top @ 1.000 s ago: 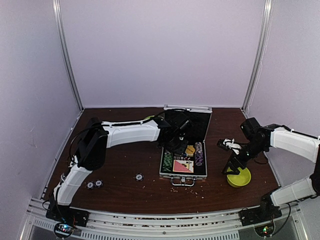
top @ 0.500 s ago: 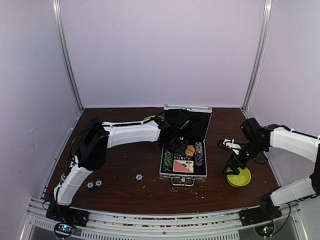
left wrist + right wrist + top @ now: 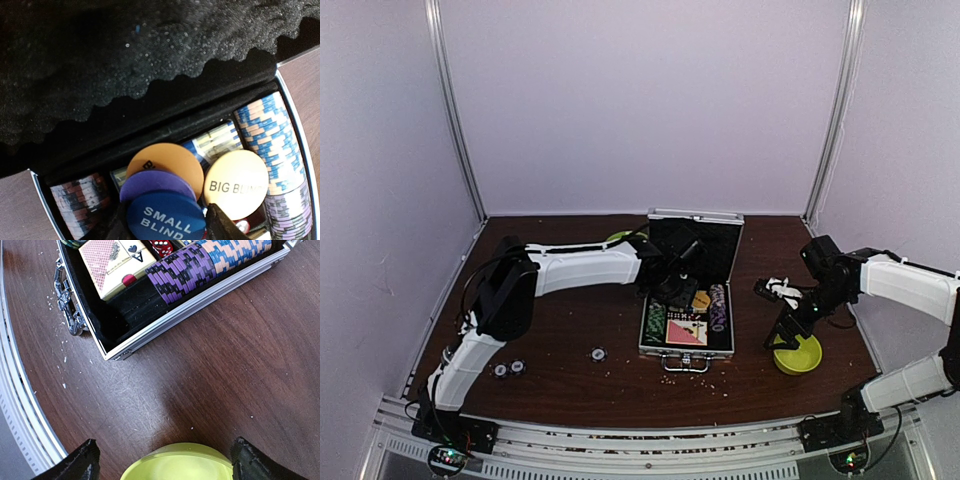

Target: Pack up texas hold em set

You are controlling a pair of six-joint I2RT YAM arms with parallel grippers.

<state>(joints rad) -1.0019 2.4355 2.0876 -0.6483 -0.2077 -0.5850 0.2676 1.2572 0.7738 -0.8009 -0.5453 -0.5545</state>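
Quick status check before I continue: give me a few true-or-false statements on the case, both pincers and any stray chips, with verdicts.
1. The case has its lid standing open. True.
2. The right pincer holds a card deck. False: it is open and empty above the yellow-green bowl.
3. Loose chips lie on the table left of the case. True.
4. The blue SMALL BLIND disc lies beside the bowl. False: it is over the case, between the fingers of the left pincer.
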